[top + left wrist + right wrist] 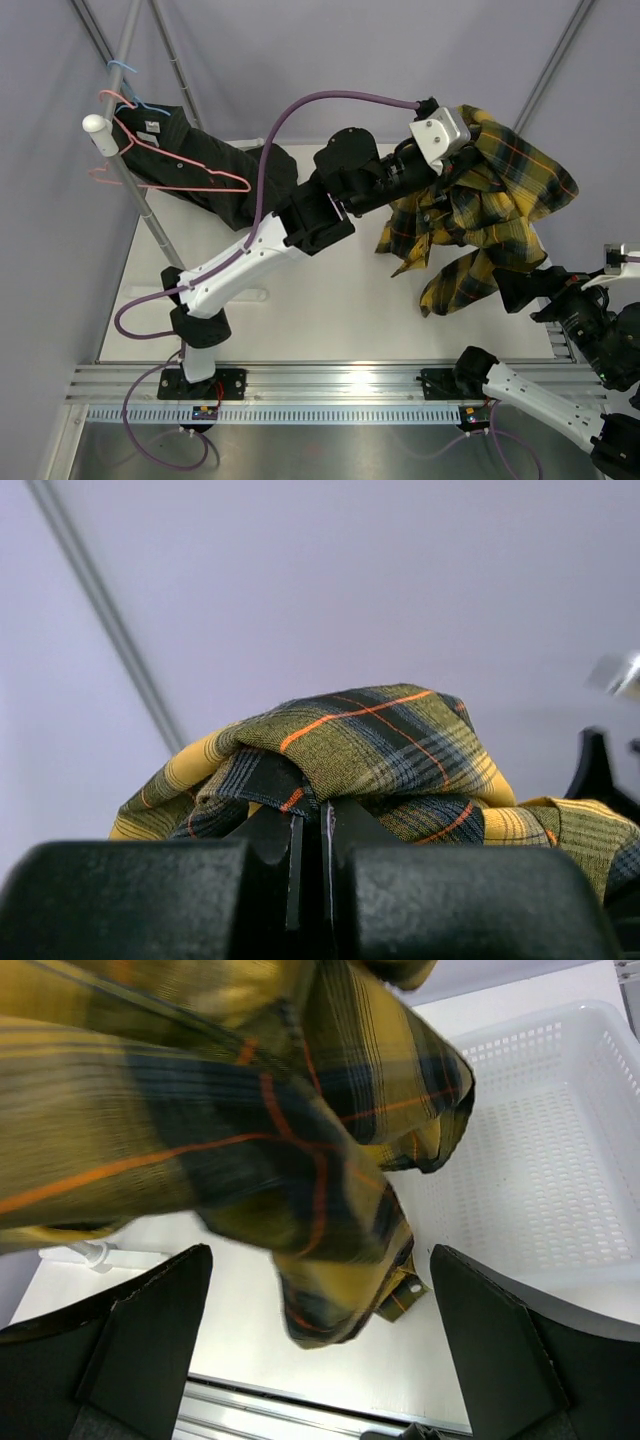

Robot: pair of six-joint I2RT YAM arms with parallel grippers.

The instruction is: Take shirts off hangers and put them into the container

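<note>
Nearest, right gripper (320, 1260): my fingers stand spread wide, clamping nothing; plaid cloth droops just ahead of them, blurred
table (330, 310): white; both my bases sit at its near edge
basket (560, 1160): white lattice walls; on the table beyond my right fingers, partly under the hanging cloth
plaid shirt (500, 190): bunched and held aloft over the table's right side; its tails dangle down toward the right gripper
left gripper (312, 825): clenched on a fold of the plaid shirt; cloth mounds over the fingertips; my arm stretches across to the right
black shirt (215, 170): far left, draped below the rail (135, 190); white neck label showing
pink hanger (205, 172): its wire crosses over the black shirt; whether it carries the shirt I cannot tell
blue hanger (122, 68): hooked on the rail, farthest back
</note>
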